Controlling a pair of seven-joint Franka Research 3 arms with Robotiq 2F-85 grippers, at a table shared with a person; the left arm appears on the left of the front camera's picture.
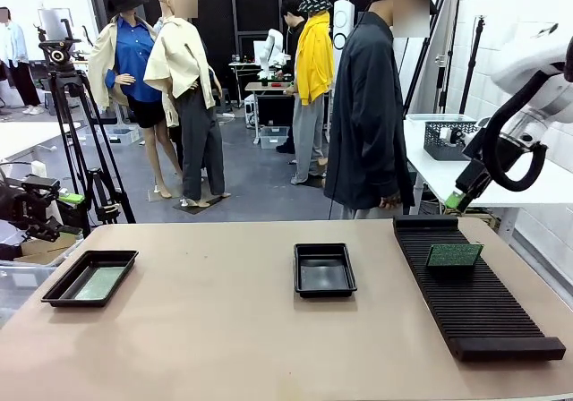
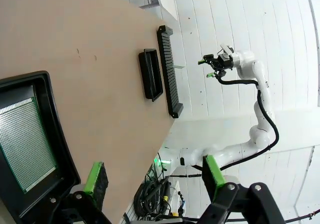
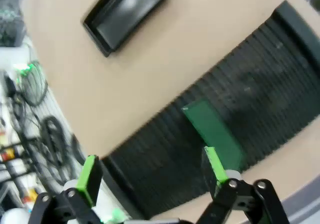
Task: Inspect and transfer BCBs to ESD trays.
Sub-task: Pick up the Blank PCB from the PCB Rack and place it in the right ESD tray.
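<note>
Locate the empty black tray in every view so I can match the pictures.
Front view: the empty tray lies at the centre, left of the ribbed rack.
Left wrist view: upper middle, lying alongside the rack.
Right wrist view: top left, blurred, apart from the rack.
Shared landmark: the ribbed rack next to it.

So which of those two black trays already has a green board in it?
The left tray: a green board lies flat on its floor. The middle tray is empty.
</note>
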